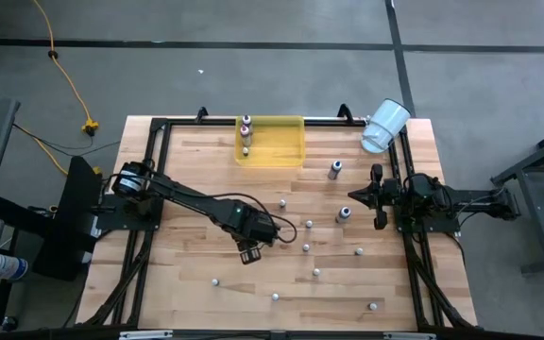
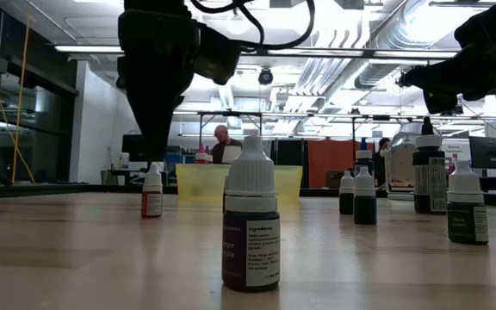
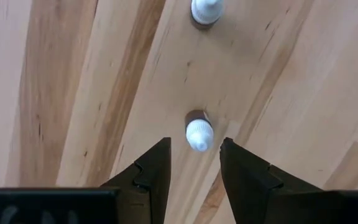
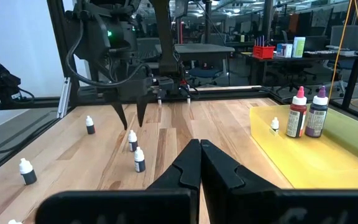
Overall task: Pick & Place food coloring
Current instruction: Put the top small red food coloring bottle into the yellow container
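Small food coloring bottles with white caps stand scattered upright on the wooden table. My left gripper (image 1: 248,253) hangs open over the table's middle, fingers pointing down. One bottle (image 3: 199,134) stands under the gap between its fingertips (image 3: 194,144). The low view shows this bottle (image 2: 151,193) with a red label, below the fingers (image 2: 155,151); touching does not show. The right wrist view shows the same bottle (image 4: 132,140). Two taller bottles (image 4: 297,112) and a small one stand in the yellow tray (image 1: 286,142). My right gripper (image 4: 199,146) is shut, waiting at the table's right side (image 1: 352,195).
A light blue cup (image 1: 385,126) lies on its side at the far right corner, beside the tray. More bottles stand right of the left gripper (image 1: 305,248) and near the table's near edge (image 1: 275,296). A purple-labelled bottle (image 2: 250,228) stands close to the low camera. A black frame edges the table.
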`<state>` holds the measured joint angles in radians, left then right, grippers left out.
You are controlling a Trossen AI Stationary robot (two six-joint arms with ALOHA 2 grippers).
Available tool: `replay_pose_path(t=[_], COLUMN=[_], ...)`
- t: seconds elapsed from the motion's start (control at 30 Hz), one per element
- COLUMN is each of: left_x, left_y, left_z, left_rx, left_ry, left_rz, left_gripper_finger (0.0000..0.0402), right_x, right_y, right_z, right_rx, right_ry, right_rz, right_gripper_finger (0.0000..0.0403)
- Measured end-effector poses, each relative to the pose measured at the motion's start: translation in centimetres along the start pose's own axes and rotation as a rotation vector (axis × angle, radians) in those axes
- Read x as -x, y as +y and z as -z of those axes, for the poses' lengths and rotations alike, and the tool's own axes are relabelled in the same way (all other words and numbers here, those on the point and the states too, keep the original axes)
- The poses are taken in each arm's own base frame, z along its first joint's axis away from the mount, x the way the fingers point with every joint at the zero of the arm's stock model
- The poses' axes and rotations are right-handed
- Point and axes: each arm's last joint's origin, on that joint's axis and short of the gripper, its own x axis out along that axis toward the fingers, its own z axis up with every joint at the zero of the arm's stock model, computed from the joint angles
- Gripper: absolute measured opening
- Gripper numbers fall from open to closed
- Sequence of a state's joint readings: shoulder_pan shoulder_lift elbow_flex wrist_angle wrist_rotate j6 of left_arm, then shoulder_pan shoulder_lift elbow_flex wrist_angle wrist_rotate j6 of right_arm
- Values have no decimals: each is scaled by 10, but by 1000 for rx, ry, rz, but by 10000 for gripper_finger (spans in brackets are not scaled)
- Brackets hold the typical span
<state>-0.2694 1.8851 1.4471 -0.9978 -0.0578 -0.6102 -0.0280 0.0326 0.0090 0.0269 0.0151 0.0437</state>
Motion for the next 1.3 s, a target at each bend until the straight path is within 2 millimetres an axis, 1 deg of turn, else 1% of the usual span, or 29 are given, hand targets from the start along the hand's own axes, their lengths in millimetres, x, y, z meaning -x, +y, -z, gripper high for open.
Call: replay_pose_path(t=[0.33,0.43,0.5,0.6,0.63,0.73,1.13,1.2,1.3], left_x=[-14,-16,-21,-29,-30,-28,-30,-30,-30], left_y=[-3,-5,-4,-7,-6,-8,-7,-7,-6], left_z=[-1,-5,-3,-6,-4,-6,-4,-4,-3], left_rx=[-10,-14,-28,-33,-34,-33,-51,-56,-59], left_ry=[20,1,30,33,53,33,66,66,67], left_rz=[-14,-3,-18,0,-8,13,9,9,7], left_gripper_finger=[129,129,129,129,129,129,128,122,103], right_x=[0,0,0,0,0,0,-1,-1,-1], right_y=[0,0,0,0,0,0,0,0,0], right_z=[0,0,0,0,0,0,1,1,1], right_rx=[0,0,0,0,0,0,0,0,0], right_ry=[1,1,1,1,1,1,12,13,12], right_rz=[0,0,0,0,0,0,1,0,1], right_gripper_finger=[0,0,0,0,0,0,0,0,0])
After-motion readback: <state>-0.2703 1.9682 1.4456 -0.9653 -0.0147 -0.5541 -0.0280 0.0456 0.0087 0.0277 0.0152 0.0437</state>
